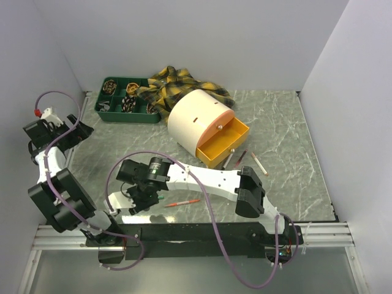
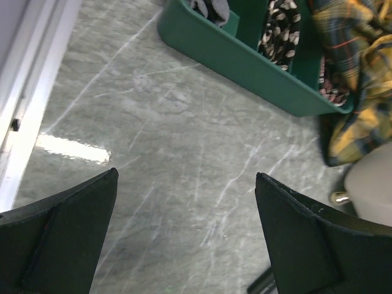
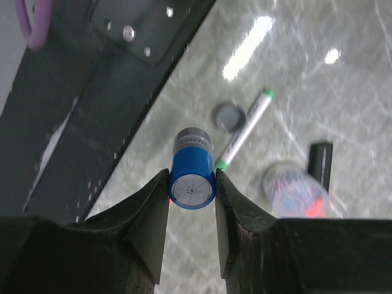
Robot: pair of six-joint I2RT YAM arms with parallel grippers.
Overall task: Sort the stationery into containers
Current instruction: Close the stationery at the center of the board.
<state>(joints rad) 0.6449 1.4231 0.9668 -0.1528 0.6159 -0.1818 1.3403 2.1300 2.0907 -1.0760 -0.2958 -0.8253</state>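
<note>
My right gripper (image 3: 192, 177) is shut on a small blue cylinder with a grey end (image 3: 192, 177), held well above the table near the front rail. Beyond it lie a white marker with a green cap (image 3: 245, 125), a grey disc (image 3: 228, 116), a black stick (image 3: 320, 160) and a clear pot of coloured bits (image 3: 294, 190). In the top view this gripper (image 1: 139, 197) hangs at the front left, with a red pen (image 1: 182, 203) beside it. The cream drum (image 1: 195, 119) has its orange drawer (image 1: 223, 144) pulled out. A dark green divided tray (image 1: 125, 101) stands at the back left. My left gripper (image 2: 187, 174) is open over bare table.
A yellow-and-black plaid cloth (image 1: 177, 86) lies between the green tray and the drum. Three pens (image 1: 258, 163) lie just in front of the orange drawer. The right arm stretches across the front of the table. White walls close in the left, back and right sides.
</note>
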